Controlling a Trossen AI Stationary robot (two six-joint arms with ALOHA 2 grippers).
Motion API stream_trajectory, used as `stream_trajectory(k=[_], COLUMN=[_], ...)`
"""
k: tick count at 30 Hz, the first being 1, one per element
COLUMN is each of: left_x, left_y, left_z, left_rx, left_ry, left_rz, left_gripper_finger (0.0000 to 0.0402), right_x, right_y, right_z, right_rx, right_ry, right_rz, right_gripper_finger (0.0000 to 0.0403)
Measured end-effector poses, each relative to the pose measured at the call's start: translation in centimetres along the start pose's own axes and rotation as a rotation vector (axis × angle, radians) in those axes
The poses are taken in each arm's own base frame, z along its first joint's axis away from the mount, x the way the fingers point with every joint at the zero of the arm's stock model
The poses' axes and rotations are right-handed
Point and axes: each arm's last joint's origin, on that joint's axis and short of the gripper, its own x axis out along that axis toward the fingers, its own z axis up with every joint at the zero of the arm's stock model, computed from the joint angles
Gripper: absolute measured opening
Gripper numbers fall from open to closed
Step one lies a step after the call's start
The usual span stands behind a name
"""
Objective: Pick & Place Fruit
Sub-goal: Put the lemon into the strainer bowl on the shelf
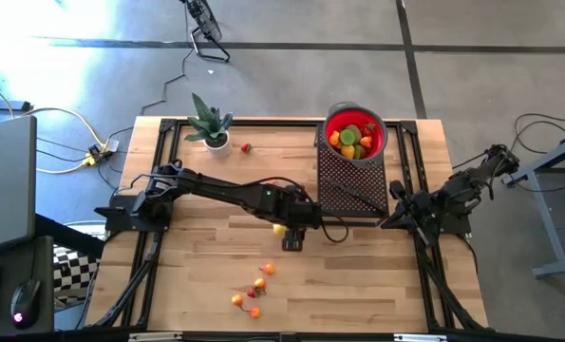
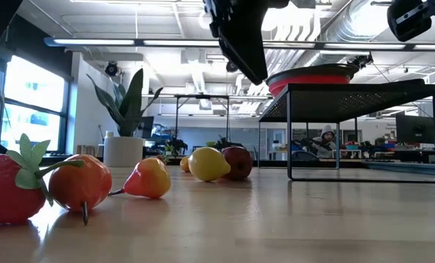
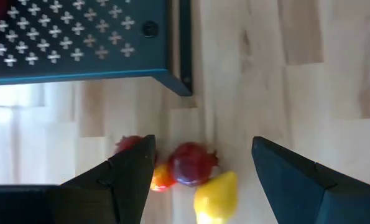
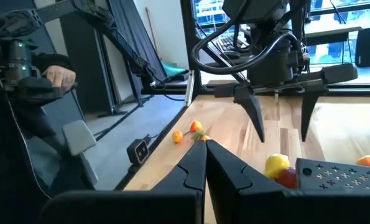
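My left gripper [image 1: 291,237] [image 3: 202,142] hangs open above the middle of the table, touching nothing. Below it, on the wood, lie a yellow lemon [image 3: 216,196] [image 1: 279,229], a dark red fruit [image 3: 191,164] and a small orange one [image 3: 161,178]. More fruit [image 1: 260,283] lies scattered toward the near edge. A strawberry [image 1: 246,148] lies beside the potted plant. The red bowl [image 1: 377,142] holds several fruits and stands on a dark perforated stand [image 1: 350,180]. My right gripper [image 4: 204,155] waits shut at the right, beside the stand.
A potted spiky plant [image 1: 211,125] stands at the far left. The perforated stand raises the bowl above the table top [image 2: 363,95]. Bare wood lies near the right and near edges. Black frame rails [image 1: 159,180] run along both table sides.
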Motion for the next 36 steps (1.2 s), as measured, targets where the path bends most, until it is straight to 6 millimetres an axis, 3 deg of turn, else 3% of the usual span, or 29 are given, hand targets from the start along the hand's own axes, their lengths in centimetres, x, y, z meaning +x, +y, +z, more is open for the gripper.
stream_trajectory(k=[7, 18, 36], left_x=[0.0, 0.9, 1.0], left_y=[0.1, 4.3, 4.5], left_z=[0.0, -0.3, -0.4], left_rx=[-0.008, -0.068, 0.214], left_ry=[0.0, 0.039, 0.029], left_rz=[0.015, -0.141, -0.144], left_gripper_finger=[0.026, 0.026, 0.026], right_x=[0.0, 0.0, 0.0], right_y=[-0.3, -0.4, -0.4], right_z=[0.1, 0.0, 0.0], right_rx=[-0.025, -0.099, -0.079], right_ry=[-0.016, -0.014, -0.012], right_rz=[-0.095, -0.128, -0.128], right_gripper_finger=[0.0003, 0.0002, 0.0002])
